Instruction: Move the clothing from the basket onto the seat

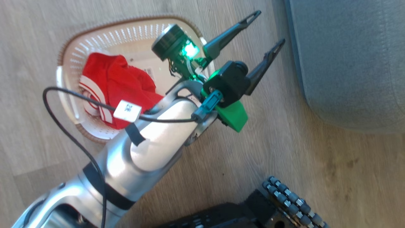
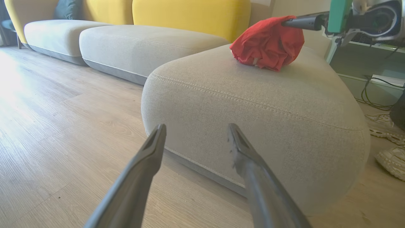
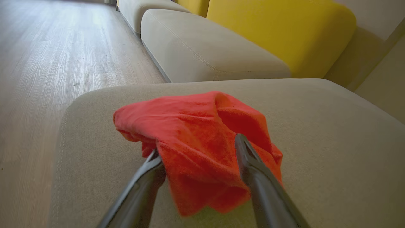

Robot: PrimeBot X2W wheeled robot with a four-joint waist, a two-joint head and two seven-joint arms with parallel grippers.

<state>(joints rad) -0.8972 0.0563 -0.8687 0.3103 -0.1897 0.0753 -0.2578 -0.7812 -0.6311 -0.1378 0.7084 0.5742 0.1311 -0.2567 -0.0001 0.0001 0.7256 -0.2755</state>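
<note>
Your right gripper (image 3: 197, 145) stands over the seat (image 3: 332, 133) with its jaws spread wide. 1 red garment (image 3: 196, 120) lies bunched between them, and nothing is gripping it. Watch the cloth draped against 1 finger (image 3: 256, 171). I judge it could snag and drag off the cushion if you pull away fast. The other clothing (image 1: 120, 82) sits in the basket (image 1: 95, 34). Your left gripper (image 1: 269, 27) hangs wide open and empty above the floor (image 1: 284, 152).
</note>
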